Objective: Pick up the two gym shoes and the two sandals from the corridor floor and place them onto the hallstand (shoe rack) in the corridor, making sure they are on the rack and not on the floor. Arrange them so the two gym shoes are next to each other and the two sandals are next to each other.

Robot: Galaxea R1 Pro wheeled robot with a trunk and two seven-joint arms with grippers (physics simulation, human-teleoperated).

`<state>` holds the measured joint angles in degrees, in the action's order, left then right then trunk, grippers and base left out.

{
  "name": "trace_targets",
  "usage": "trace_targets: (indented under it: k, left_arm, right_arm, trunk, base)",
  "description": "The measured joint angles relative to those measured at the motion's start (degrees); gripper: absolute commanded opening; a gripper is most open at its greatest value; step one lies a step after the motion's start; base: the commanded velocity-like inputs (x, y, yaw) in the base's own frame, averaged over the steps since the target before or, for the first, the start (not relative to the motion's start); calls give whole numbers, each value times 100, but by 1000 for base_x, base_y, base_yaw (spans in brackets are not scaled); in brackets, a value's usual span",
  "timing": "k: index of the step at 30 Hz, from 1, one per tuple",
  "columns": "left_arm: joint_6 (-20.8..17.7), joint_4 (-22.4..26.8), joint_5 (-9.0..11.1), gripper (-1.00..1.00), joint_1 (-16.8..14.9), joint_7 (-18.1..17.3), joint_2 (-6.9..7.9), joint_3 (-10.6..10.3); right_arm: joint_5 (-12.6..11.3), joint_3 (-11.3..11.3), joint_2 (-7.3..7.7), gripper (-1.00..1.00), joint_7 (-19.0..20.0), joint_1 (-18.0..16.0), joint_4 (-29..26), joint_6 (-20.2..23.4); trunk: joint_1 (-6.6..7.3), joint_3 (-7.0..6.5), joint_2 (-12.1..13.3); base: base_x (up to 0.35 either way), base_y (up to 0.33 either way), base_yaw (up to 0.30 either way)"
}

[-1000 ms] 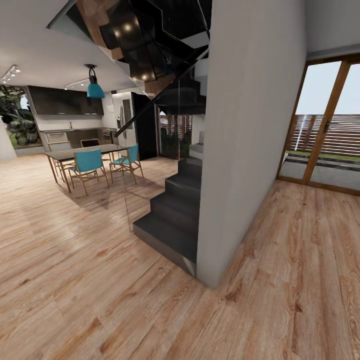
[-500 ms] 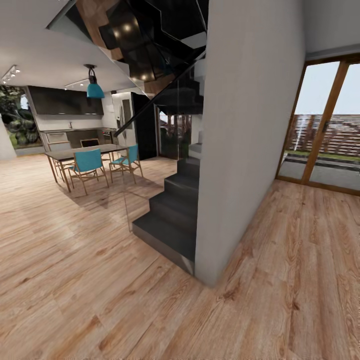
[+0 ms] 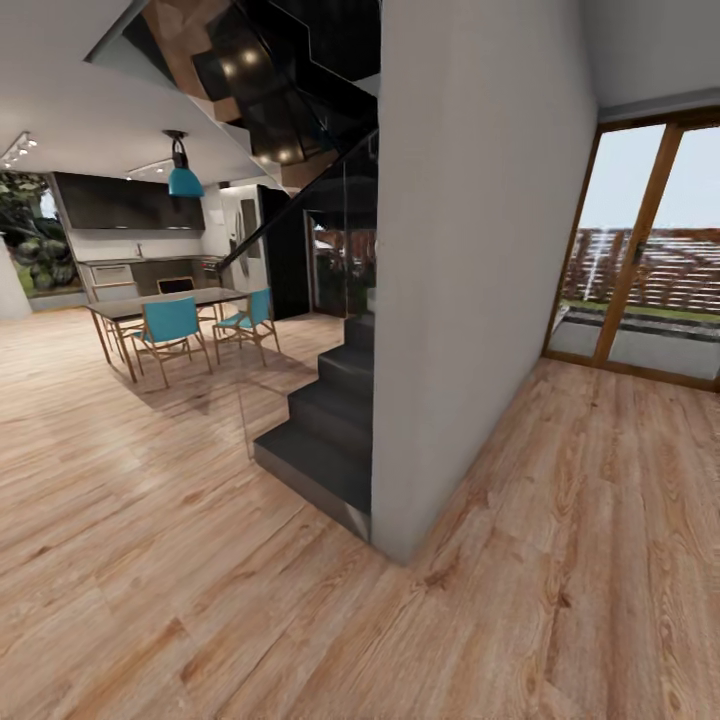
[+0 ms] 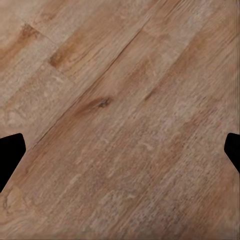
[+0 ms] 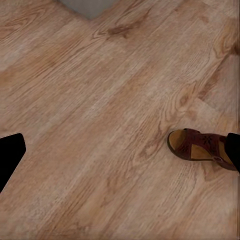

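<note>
From the head camera, the light brown wood-plank corridor floor (image 3: 560, 560) spreads across the foreground; a grey plaster wall (image 3: 470, 260) rises in the middle, its corner meeting the planks; to its left a dark staircase (image 3: 320, 420) climbs under a glass balustrade; farther back stands a dining table (image 3: 165, 300) with teal-seated chairs (image 3: 170, 325) around it, beneath a teal pendant lamp (image 3: 185, 180); at the right a wood-framed glazed door (image 3: 640, 260) looks onto a slatted fence outside. In the left wrist view, the left gripper (image 4: 120, 150) hangs over bare planks, its two dark fingertips (image 4: 10, 152) at opposite edges of the frame, spread wide with nothing between them. In the right wrist view, the right gripper (image 5: 120, 152) is likewise spread apart and holds nothing; a dark brown strappy leather sandal with a tan footbed (image 5: 200, 149) lies flat on the floor, just beside one fingertip (image 5: 233, 149), which covers its far end; a grey patch, possibly the wall's foot, shows at the frame's edge.
</note>
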<state>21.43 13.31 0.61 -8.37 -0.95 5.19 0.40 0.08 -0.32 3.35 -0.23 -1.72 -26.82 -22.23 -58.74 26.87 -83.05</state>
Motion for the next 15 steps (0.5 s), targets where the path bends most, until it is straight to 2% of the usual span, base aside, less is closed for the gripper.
trace_targets:
  k: [15]
  left_arm:
    - [0, 0, -5, 100, -3, 0, 7, 0]
  right_arm:
    - [0, 0, 6, 100, 3, 0, 16, -3]
  trunk:
    - [0, 0, 0]
  base:
    - [-7, -270, 0]
